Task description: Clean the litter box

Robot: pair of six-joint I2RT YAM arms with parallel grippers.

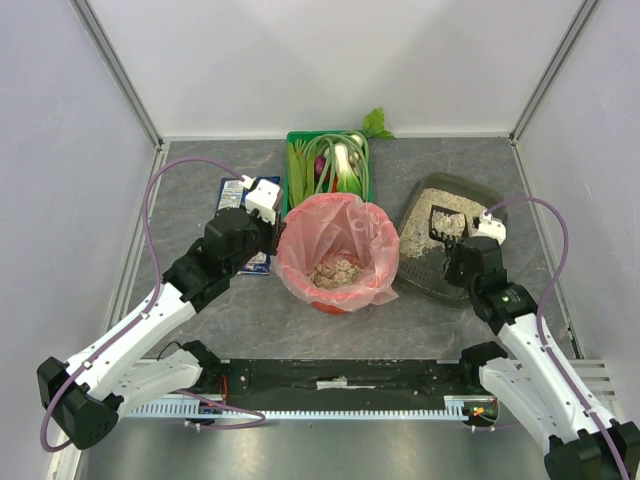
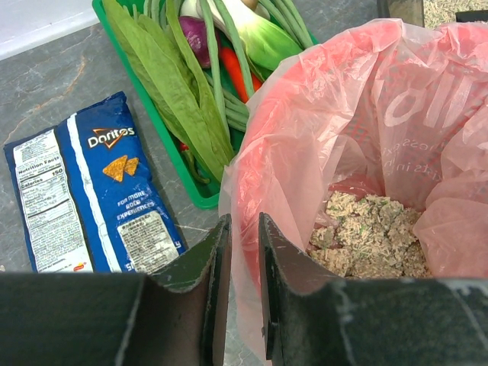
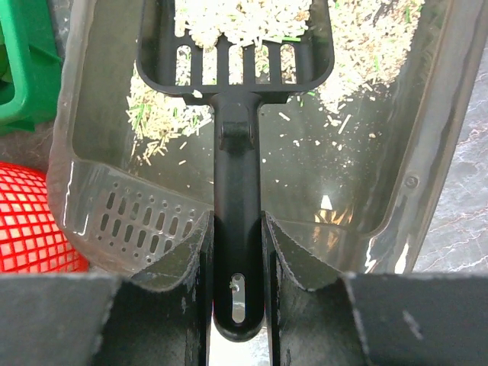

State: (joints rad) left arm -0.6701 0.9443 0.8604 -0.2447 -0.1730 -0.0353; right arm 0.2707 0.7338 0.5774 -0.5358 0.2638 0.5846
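reaching from the near left corner toward the middle of the table [image 1: 190,190], the left arm is bent at the elbow and ends at the left side of the pink bag [image 1: 300,235]. the left hand [image 2: 244,221] has its jaws almost together, and the bag's thin film sits in the narrow slit between them, so it is pinching the bag's edge. the bag lines a round red bin [image 1: 335,305] at the table's middle and holds clumps of beige litter at its bottom.

the right arm rises from the near right corner and bends in toward the litter box [image 1: 418,278]. the right hand [image 3: 236,217] points down into the tray over its near end and is clamped on the handle of a black slotted scoop [image 3: 236,152]. the scoop's blade lies further along the tray with pale litter [image 3: 244,19] heaped on it.

the litter box lies on the right half of the table, set at an angle, with its left corner just beside the bin. a narrow strip of bare table runs between it and the right edge. a green crate [image 1: 295,150] of vegetables stands at the far edge, just behind the bin. a blue chip bag [image 2: 84,191] lies flat left of the crate, partly under the left arm. bare table shows along the near edge in front of the bin and along the left edge.
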